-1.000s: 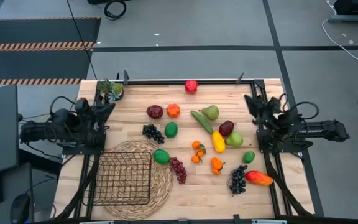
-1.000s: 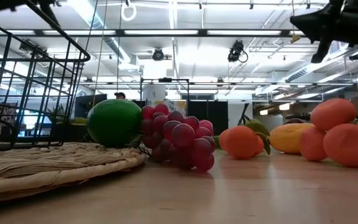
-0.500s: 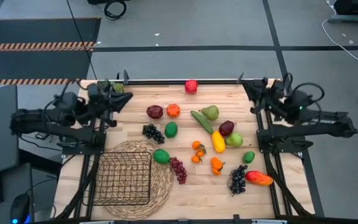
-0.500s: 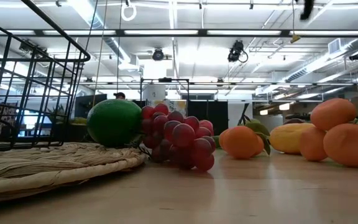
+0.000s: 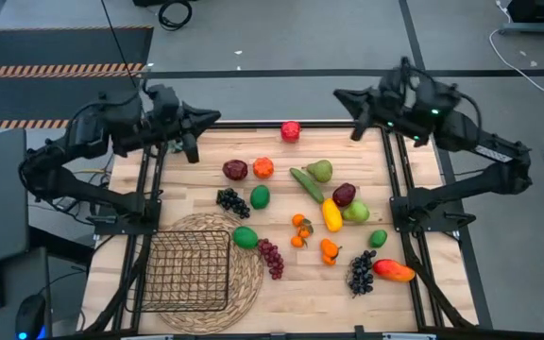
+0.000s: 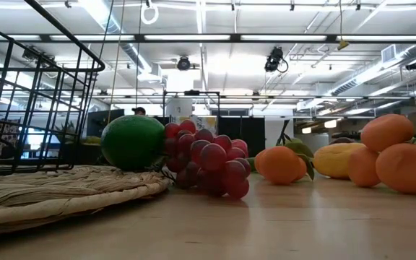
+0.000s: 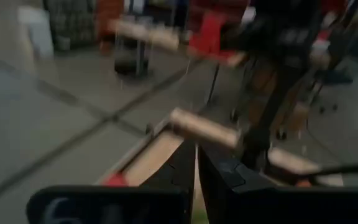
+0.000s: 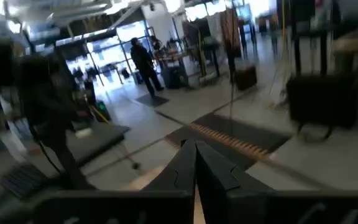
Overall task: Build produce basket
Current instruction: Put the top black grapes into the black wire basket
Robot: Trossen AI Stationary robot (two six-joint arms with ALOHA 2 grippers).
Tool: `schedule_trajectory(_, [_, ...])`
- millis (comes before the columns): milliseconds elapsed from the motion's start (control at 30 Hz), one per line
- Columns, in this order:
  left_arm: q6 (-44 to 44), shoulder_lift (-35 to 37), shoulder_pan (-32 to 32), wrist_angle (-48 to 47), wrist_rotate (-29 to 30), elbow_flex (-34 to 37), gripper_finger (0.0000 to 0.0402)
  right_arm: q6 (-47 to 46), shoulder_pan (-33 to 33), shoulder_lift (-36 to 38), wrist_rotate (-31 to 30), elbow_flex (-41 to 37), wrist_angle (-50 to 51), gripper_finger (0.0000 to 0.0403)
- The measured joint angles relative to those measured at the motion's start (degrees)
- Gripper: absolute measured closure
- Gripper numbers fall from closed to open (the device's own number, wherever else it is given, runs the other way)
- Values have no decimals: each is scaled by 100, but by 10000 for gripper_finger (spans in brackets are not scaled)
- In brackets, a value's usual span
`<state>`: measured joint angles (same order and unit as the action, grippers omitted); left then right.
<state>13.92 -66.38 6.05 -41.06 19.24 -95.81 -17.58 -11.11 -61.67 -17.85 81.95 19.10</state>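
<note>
Both arms are lifting and swinging out toward the table's far edge versus a second ago, when they were folded low at the side rails; nothing on the table is shifting.

Near end: basket [image 5: 188, 270] is sitting on the round straw mat [image 5: 249, 283] at the near left corner, nothing visible inside it. Green lime [image 5: 245, 237] is touching the mat's rim, red grapes [image 5: 272, 257] just beside it. In the low view the lime [image 6: 133, 142] and grapes [image 6: 208, 165] are sitting together right of the basket's wire wall [image 6: 35, 108].

Near right: dark grapes [image 5: 361, 272] and mango [image 5: 394, 270] lying side by side.

Mid-table: small oranges [image 5: 330, 250], yellow squash [image 5: 331, 214], cucumber [image 5: 306, 183], pear [image 5: 320, 170], second dark grape bunch [image 5: 232, 201], another lime [image 5: 260, 196]. Farther back: dark red apple [image 5: 235, 169] next to orange [image 5: 263, 167]. One red apple [image 5: 291, 130] is sitting at the far edge, between the two grippers.

Far end: left gripper [image 5: 213, 119] is hanging over the far left corner, fingers pressed almost together, holding nothing. Right gripper [image 5: 341, 95] is hanging just past the far right corner, fingers pressed together, empty. Both are well apart from the basket and above all produce; nearest piece to either is the far-edge apple.
</note>
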Motion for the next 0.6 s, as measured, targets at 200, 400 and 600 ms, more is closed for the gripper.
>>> schedule_trajectory(200, [921, -198, -89, -350, -2, -219, 375, -1750, 7, -478, 172, 99, -1045, 387])
schedule_trajectory(400, [879, -275, -138, -329, -2, -226, 380, -2274, 11, -836, 614, 99, -1663, 387])
schedule_trajectory(600, [644, -413, 8, -224, 9, -227, 366, -2280, 9, -1181, 942, 97, -1863, 387])
